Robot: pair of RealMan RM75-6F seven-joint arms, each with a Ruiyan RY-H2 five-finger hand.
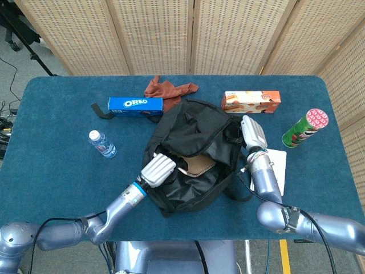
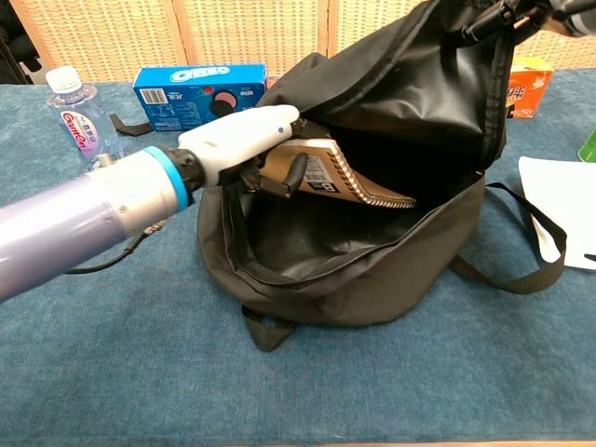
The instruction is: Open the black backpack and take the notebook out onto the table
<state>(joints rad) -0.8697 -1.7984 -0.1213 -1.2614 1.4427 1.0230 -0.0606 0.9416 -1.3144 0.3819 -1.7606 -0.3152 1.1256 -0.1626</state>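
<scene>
The black backpack [image 1: 194, 137] [image 2: 400, 242] lies open in the middle of the blue table. My left hand [image 1: 158, 169] [image 2: 244, 142] grips the brown spiral notebook [image 2: 340, 177] [image 1: 198, 164] at its near end, and the notebook is still mostly inside the bag. At the bag's right side my right hand [image 1: 252, 132] holds the upper flap up. In the chest view only a bit of that hand shows at the top right corner.
An Oreo box [image 1: 136, 104], a rust cloth [image 1: 169, 88] and a biscuit box [image 1: 251, 101] lie behind the bag. A water bottle [image 1: 102, 143] stands at left, a green chip can [image 1: 305, 128] at right. White paper [image 1: 272, 161] lies beside my right arm.
</scene>
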